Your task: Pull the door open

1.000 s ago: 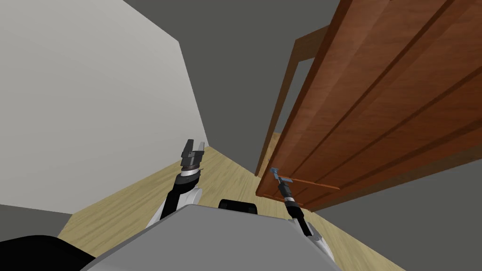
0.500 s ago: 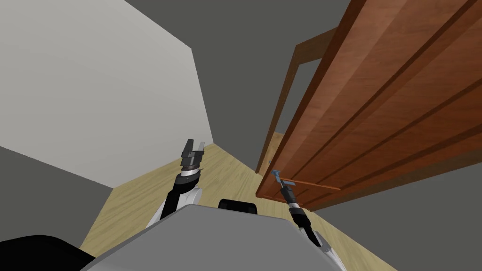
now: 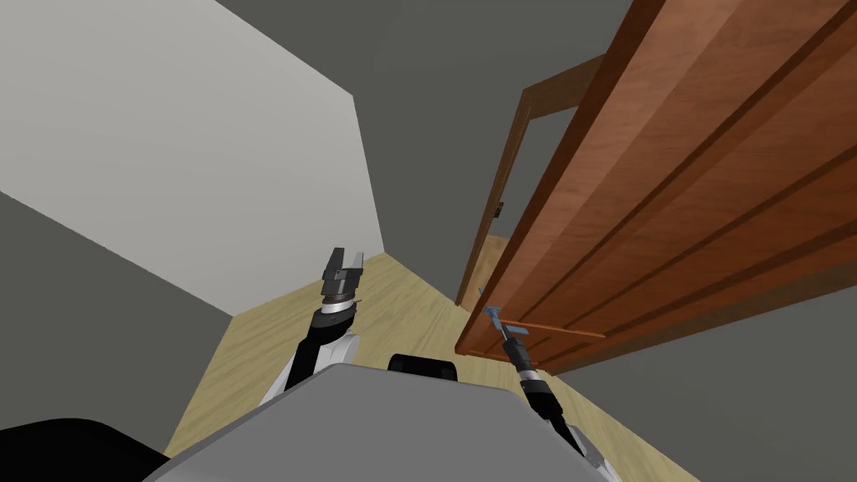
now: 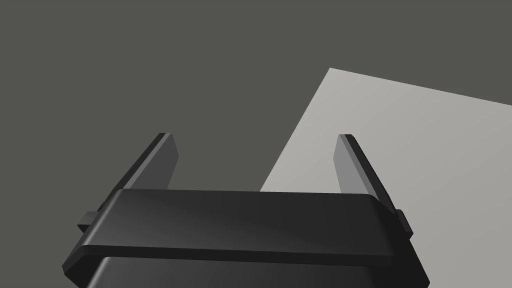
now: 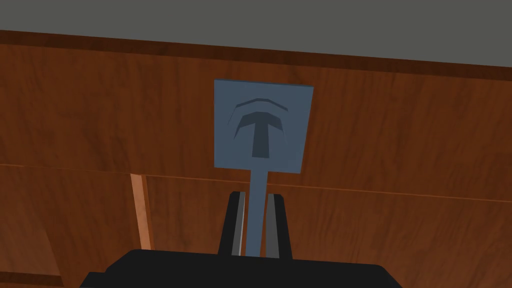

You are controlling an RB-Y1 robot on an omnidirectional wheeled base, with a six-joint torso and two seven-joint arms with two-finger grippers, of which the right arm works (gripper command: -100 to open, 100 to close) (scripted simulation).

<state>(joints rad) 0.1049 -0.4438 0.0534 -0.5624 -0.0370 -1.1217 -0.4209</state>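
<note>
A reddish-brown panelled door [image 3: 686, 209] stands ajar on my right, its free edge swung toward me from the brown door frame [image 3: 510, 176]. Its blue-grey lever handle [image 5: 256, 210] juts from a square blue-grey plate [image 5: 262, 125] on the door face [image 5: 100, 115]. My right gripper [image 5: 255, 225] is shut on the lever, its fingers [image 5: 238, 220] pressing both sides. In the head view the right gripper [image 3: 500, 325] sits at the door's lower edge near the handle [image 3: 492, 315]. My left gripper [image 3: 344, 266] is raised left of centre; its fingers [image 4: 160, 162] stand open with nothing between them.
A white wall [image 3: 167, 151] runs along my left and meets a grey wall [image 3: 435, 125] ahead. Pale wood floor [image 3: 402, 310] lies between that wall and the door. A grey wall [image 3: 753, 385] sits below the door on my right.
The door has swung further out from its frame, with my right gripper still on the handle. The whole head view has shifted, so I have turned or moved; the left arm keeps its pose.
</note>
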